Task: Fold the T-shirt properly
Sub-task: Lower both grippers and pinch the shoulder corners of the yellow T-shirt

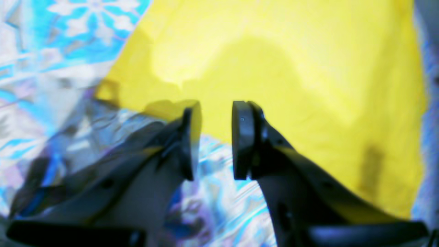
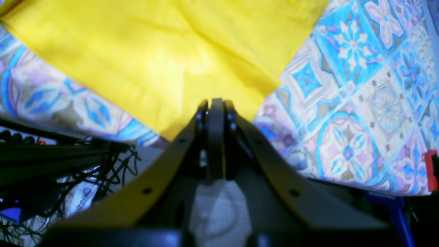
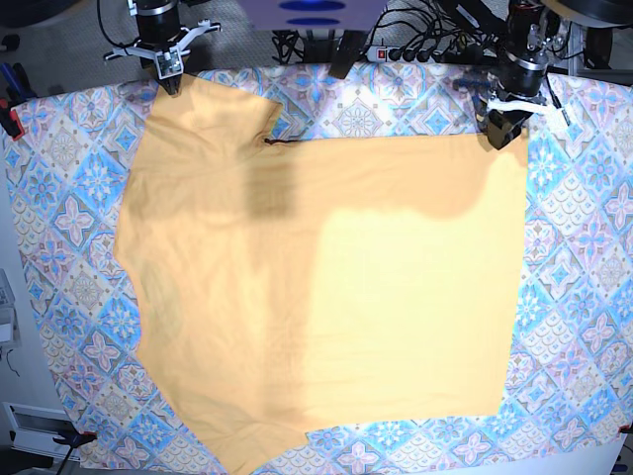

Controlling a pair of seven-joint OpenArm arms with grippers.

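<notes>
shirt spread flat on tablecloth, filling frame centre, long axis left-right | right gripper upper left, shut, empty, above shirt's far-left corner | left gripper upper right, jaws parted, empty, at far-right corner; shirt lies just ahead, nearer this arm for regrasp

Robotics lab bench. Blue-pink tile-patterned tablecloth covers the worktable. Behind the cloth's far edge: tangled black cables and a white power strip. Two black arm mounts stand at that far edge.
</notes>
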